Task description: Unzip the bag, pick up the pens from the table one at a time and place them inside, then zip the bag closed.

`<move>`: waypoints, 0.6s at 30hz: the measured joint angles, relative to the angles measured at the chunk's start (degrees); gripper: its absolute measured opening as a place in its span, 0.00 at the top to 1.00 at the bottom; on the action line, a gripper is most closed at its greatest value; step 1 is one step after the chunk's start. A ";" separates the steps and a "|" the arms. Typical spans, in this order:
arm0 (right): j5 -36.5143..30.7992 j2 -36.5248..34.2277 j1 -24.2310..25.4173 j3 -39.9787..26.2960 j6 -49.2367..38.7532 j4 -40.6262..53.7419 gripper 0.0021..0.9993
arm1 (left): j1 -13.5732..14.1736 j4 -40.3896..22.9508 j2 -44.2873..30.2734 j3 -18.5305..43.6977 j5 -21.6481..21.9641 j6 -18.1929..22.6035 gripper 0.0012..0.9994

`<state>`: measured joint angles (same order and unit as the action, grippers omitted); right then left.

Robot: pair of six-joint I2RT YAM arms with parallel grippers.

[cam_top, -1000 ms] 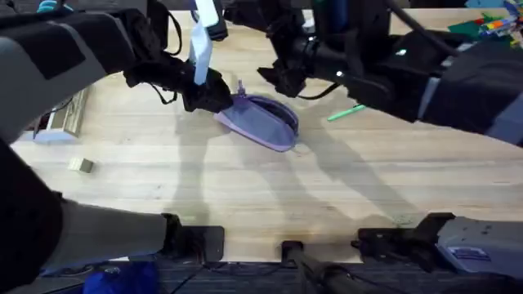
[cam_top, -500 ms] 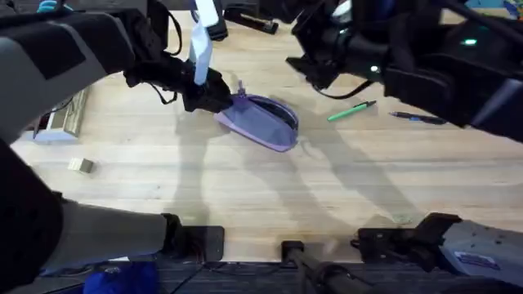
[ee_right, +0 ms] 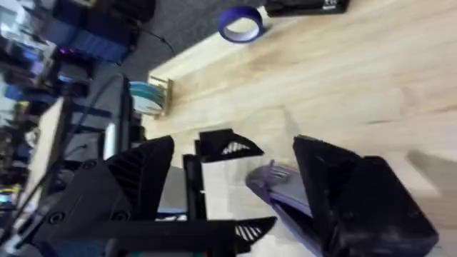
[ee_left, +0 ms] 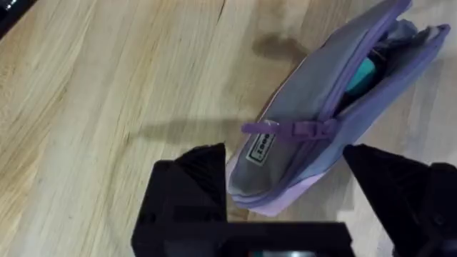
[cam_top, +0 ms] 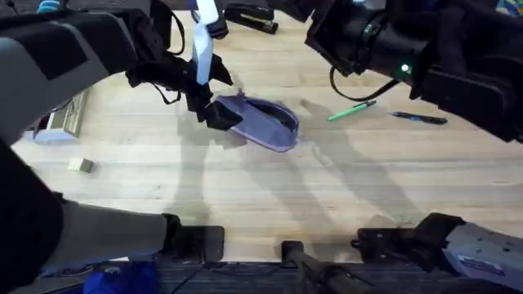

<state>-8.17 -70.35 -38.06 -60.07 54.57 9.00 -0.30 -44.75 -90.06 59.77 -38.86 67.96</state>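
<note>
Left gripper (ee_left: 285,193): black fingers spread wide, straddling the near end of the bag (cam_top: 261,122) without clamping it.
Right gripper (ee_right: 235,185): raised above the table (cam_top: 245,196), fingers parted and holding nothing.
Bag: lies mid-table, zipper drawn back, mouth gaping; the purple pull tab (ee_left: 289,129) hangs across its grey side, and something teal shows inside.
Pens: the green pen (cam_top: 351,110) and the dark pen (cam_top: 418,118) lie on the wood to the right of the bag, well apart from it.
Progress: unzipping looks done; both pens appear not yet loaded, and zipping shut comes after.
Background: a stapler (cam_top: 249,15) sits at the far edge.
</note>
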 joint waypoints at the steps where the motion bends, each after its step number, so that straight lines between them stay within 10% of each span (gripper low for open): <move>1: -0.02 0.00 0.00 0.00 -0.30 0.71 0.00 | 0.00 -0.02 0.00 -0.02 -0.15 0.00 0.01; 18: -0.02 7.68 0.00 0.00 -18.56 7.01 0.00 | 0.00 -6.90 10.58 -0.02 5.14 0.00 0.01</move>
<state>-8.19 -62.67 -38.06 -60.07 36.01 16.01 -0.30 -51.65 -79.48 59.75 -33.72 67.96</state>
